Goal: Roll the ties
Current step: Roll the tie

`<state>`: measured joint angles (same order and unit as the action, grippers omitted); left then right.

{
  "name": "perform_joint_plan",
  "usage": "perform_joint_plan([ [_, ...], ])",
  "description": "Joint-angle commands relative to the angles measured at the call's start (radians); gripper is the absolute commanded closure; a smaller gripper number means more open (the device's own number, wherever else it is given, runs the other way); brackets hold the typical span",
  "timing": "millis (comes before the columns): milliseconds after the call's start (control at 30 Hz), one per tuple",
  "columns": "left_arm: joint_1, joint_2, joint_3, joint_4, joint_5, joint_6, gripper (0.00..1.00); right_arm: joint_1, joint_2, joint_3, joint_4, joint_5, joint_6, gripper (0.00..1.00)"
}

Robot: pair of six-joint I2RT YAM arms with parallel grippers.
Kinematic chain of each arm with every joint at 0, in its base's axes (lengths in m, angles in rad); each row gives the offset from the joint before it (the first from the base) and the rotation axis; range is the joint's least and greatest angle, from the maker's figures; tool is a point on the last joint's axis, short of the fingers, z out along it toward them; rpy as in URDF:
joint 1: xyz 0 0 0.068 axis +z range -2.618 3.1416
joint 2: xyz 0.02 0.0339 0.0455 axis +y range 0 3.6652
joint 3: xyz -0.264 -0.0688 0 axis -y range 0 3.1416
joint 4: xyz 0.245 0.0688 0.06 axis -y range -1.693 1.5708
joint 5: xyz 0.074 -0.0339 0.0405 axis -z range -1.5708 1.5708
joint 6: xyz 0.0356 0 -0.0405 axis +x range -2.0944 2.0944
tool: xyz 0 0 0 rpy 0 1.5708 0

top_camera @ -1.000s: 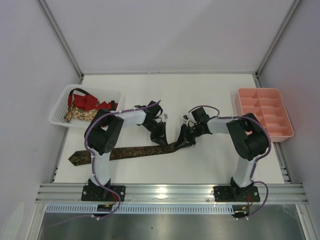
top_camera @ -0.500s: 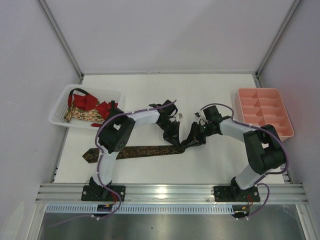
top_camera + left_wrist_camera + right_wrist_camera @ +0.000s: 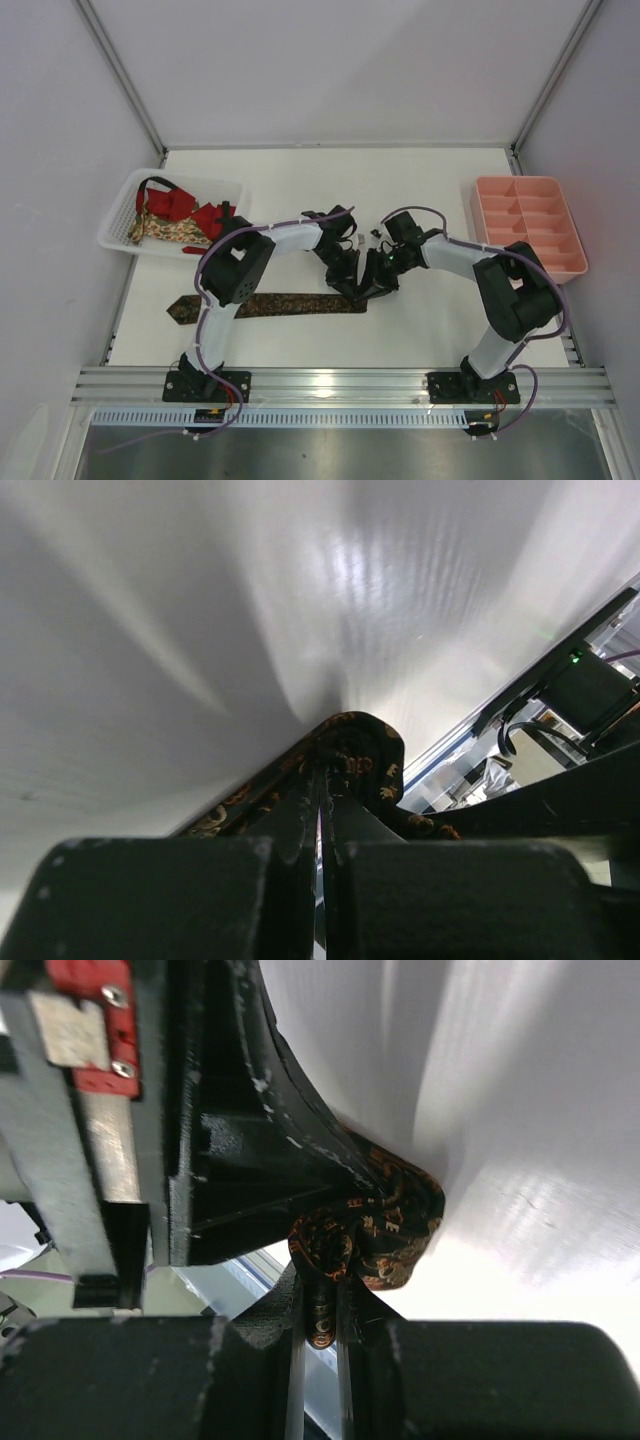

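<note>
Ties numbered three from the overhead camera. One brown tie [image 3: 270, 303], dark with reddish-gold speckles, lay stretched flat across the near part of the bench [image 3: 420, 180]. One red tie [image 3: 180, 205] and one floral tie [image 3: 160, 230] sat heaped in the single white basket [image 3: 118, 218] at the left. One pink tray [image 3: 530, 225] stood at the right edge. The left fingers [image 3: 345, 283] and right fingers [image 3: 378, 283] met at the brown tie's right end, just beside each other.

From the left wrist camera, the left fingers [image 3: 310, 815] were pressed together, with the speckled fabric curled into a small loop at their tips.

From the right wrist camera, the right fingers [image 3: 290, 1320] stood barely apart, pinching the edge of the brown tie's tight roll, which rested against the other arm's black finger.
</note>
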<state>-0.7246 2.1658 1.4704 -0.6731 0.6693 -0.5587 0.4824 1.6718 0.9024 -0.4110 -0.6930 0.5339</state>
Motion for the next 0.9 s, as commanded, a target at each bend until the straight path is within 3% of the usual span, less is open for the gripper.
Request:
perform_joint_plan([
  [0,-0.009,-0.044,-0.030,0.029,-0.011,0.008,0.99,0.047,0.042,0.058,0.024,-0.004,0.034,1.00],
  [400,0.022,-0.107,-0.116,0.000,-0.079,0.075,1.00,0.111,0.128,0.125,0.015,0.029,0.063,1.00],
  [867,0.022,-0.152,-0.136,-0.010,-0.077,0.082,1.00,0.071,0.036,0.069,0.032,0.039,0.075,1.00],
])
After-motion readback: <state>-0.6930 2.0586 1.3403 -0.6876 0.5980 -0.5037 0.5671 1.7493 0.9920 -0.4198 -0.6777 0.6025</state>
